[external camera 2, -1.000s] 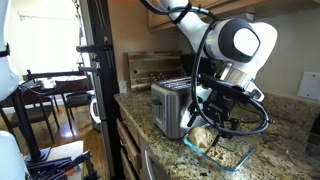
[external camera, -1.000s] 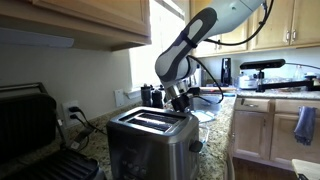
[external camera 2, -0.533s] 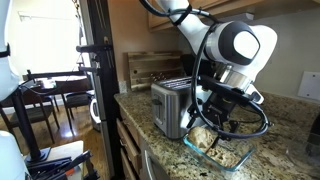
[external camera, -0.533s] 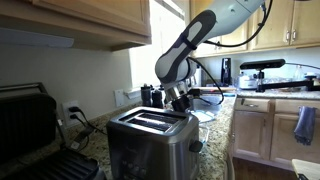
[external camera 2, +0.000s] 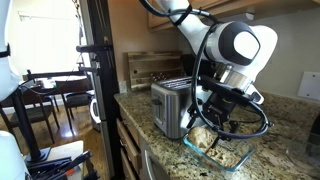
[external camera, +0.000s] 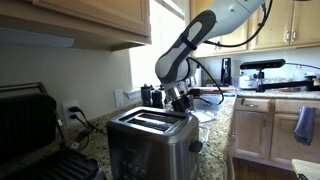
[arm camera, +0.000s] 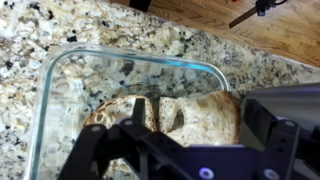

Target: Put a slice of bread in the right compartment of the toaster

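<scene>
Both slots of the toaster [external camera: 150, 145] look empty, so nothing is done yet: the gripper [arm camera: 182, 140] hangs, jaws apart, over the bread slices [arm camera: 205, 115] in the glass dish [arm camera: 130, 57] beside it.

In the wrist view the gripper [arm camera: 197, 122] is blurred and cut off by the bottom edge. It covers part of the bread [arm camera: 208, 108], but its fingers do not press it. In an exterior view the toaster [external camera: 150, 145] hides the bread.
</scene>
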Robot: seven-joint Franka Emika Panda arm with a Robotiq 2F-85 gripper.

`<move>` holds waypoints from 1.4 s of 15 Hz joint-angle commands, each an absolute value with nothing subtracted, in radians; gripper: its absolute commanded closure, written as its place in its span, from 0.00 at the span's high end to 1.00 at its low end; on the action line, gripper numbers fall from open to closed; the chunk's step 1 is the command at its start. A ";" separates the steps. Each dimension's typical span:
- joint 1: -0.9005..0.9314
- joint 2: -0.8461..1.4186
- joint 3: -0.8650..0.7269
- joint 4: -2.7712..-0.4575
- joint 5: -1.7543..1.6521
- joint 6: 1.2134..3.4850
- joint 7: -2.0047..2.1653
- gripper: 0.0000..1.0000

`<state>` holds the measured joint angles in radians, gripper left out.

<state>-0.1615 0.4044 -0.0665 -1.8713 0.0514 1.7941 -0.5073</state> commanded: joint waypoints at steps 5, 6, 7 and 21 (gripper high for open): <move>-0.178 0.412 -0.055 -1.863 0.052 1.793 -0.503 0.67; -0.178 0.412 -0.055 -1.863 0.052 1.793 -0.503 0.60; -0.178 0.412 -0.055 -1.863 0.052 1.793 -0.503 0.60; -0.177 0.412 -0.053 -1.861 0.051 1.796 -0.502 0.06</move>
